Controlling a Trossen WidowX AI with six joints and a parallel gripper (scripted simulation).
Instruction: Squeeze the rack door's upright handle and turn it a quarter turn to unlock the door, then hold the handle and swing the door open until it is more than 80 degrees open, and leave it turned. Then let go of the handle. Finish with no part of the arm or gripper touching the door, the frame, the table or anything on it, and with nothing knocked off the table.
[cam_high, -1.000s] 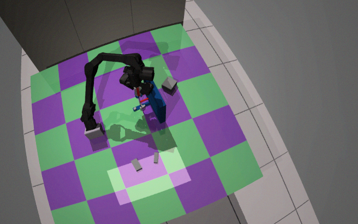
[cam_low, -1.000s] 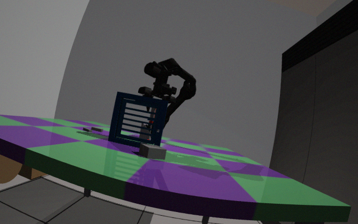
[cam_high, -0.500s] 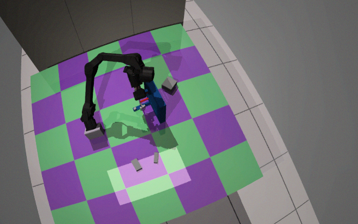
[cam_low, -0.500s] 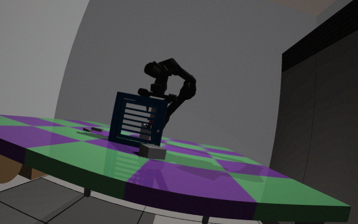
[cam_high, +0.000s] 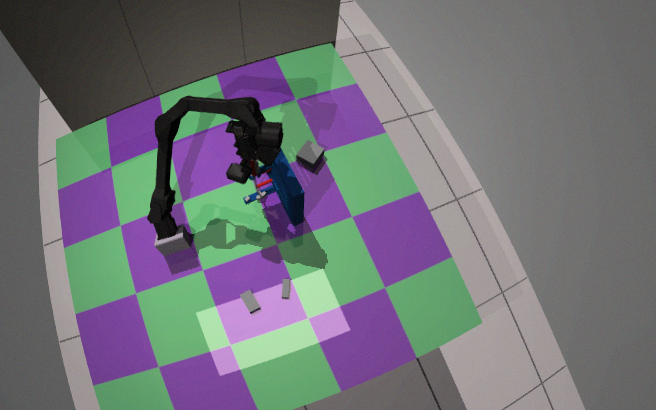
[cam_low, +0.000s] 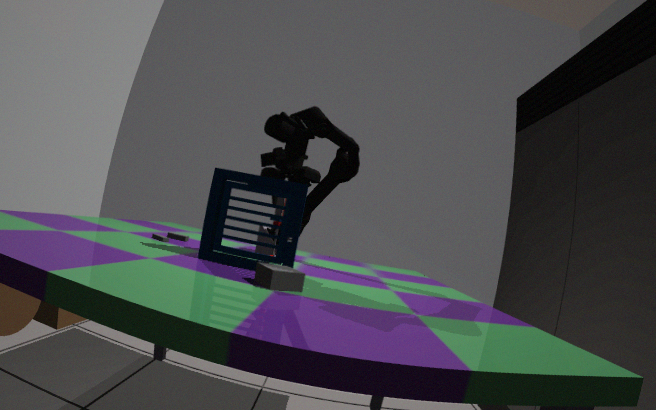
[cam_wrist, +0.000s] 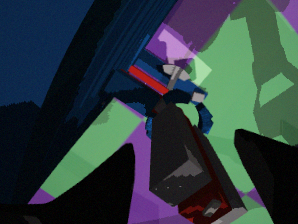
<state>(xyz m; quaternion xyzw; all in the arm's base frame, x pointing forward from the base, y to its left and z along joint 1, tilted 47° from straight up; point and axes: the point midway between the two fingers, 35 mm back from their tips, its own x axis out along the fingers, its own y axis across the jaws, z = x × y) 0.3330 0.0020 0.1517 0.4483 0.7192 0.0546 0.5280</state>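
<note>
A green and purple checkered counter (cam_high: 405, 240) (cam_low: 165, 295) (cam_wrist: 92, 150) fills most of the view from above, and my landmark on it is the blue slatted rack (cam_high: 289, 185) (cam_low: 207, 215) (cam_wrist: 107, 45), standing upright. From there my arm (cam_high: 162, 165) (cam_low: 345, 162) arches round to it, bringing my tool (cam_high: 254, 162) (cam_low: 287, 178) (cam_wrist: 184, 143) over its near side, where the upright handle (cam_high: 254, 169) (cam_low: 281, 202) (cam_wrist: 175, 150) is. A gray block (cam_high: 310, 154) (cam_low: 280, 277) sits on the rack's opposite side, and two small gray bars (cam_high: 250, 301) (cam_high: 286, 288) (cam_low: 160, 237) (cam_low: 178, 236) lie well apart from it. From outside, I see the handle partly through the rack's slats, with my tool above it. At my wrist, my black fingers stand partway open, well over half, one either side of the handle and gripping nothing; the handle's end shows red between gray sides, beside the rack. I cannot tell how far the door is swung.
</note>
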